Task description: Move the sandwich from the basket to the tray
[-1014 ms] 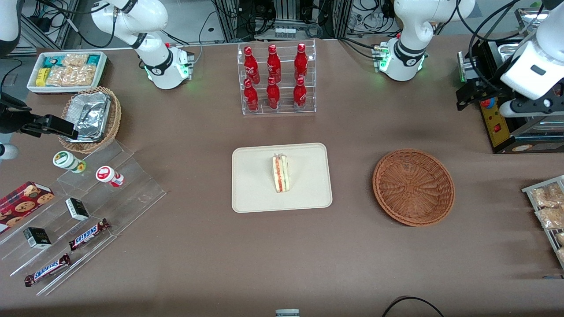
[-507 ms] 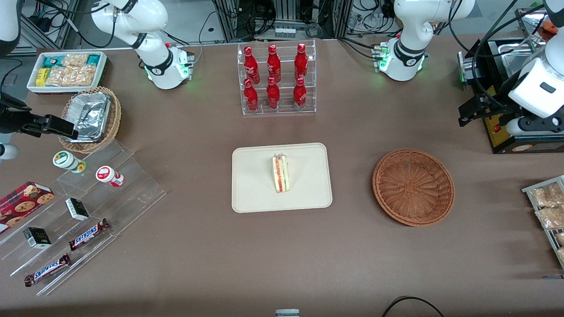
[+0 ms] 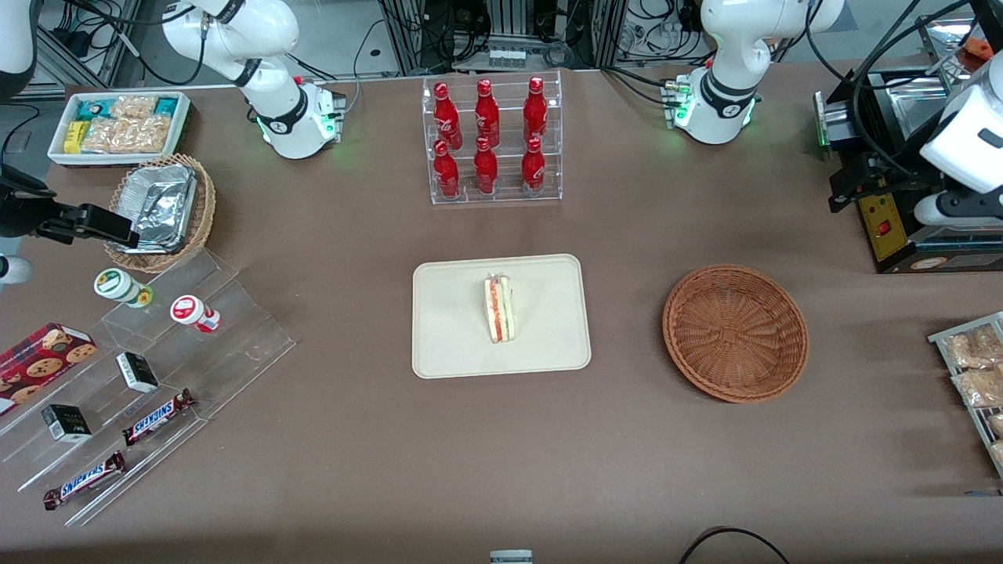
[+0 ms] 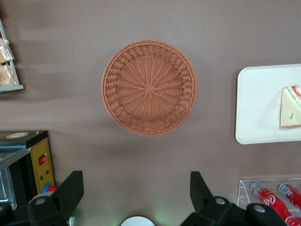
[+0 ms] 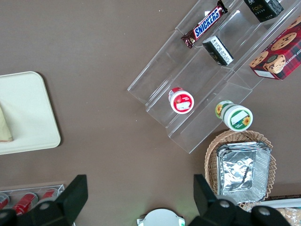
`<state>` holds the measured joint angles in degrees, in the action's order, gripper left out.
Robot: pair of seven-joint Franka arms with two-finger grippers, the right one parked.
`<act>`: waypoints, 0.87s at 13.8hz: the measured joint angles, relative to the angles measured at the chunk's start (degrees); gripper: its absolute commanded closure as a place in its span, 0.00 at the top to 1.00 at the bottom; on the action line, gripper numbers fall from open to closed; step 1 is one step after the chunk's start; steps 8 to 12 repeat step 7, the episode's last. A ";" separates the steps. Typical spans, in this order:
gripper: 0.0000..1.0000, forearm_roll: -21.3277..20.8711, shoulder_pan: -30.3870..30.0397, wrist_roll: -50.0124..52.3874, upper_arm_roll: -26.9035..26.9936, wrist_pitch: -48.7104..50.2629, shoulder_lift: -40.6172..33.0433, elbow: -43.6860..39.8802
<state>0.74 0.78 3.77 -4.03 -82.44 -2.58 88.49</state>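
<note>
The sandwich point(image 3: 499, 308) lies on the cream tray point(image 3: 454, 345) in the middle of the table, its red and green filling edge showing. The reddish-brown wicker basket point(image 3: 735, 333) sits empty beside the tray, toward the working arm's end. My left gripper point(image 3: 842, 188) hangs high above the table, farther from the front camera than the basket, by a black machine. In the left wrist view the gripper point(image 4: 136, 181) is open with nothing between its fingers. That view also takes in the basket point(image 4: 148, 87), the tray point(image 4: 258, 103) and the sandwich point(image 4: 290, 107).
A clear rack of red bottles point(image 3: 492, 141) stands farther from the camera than the tray. A black machine with a yellow panel point(image 3: 885, 227) and a wire rack of snack packets point(image 3: 975, 368) sit at the working arm's end. Acrylic steps with candy bars point(image 3: 157, 376) lie toward the parked arm's end.
My left arm has barely moved. The sandwich, tray and basket have not moved.
</note>
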 measured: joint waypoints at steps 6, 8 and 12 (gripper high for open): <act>1.00 -2.25 0.08 -0.83 -0.41 1.41 -0.85 0.61; 1.00 -2.25 0.09 -0.83 -0.46 1.39 -0.86 0.60; 1.00 -2.25 0.09 -0.83 -0.46 1.39 -0.86 0.60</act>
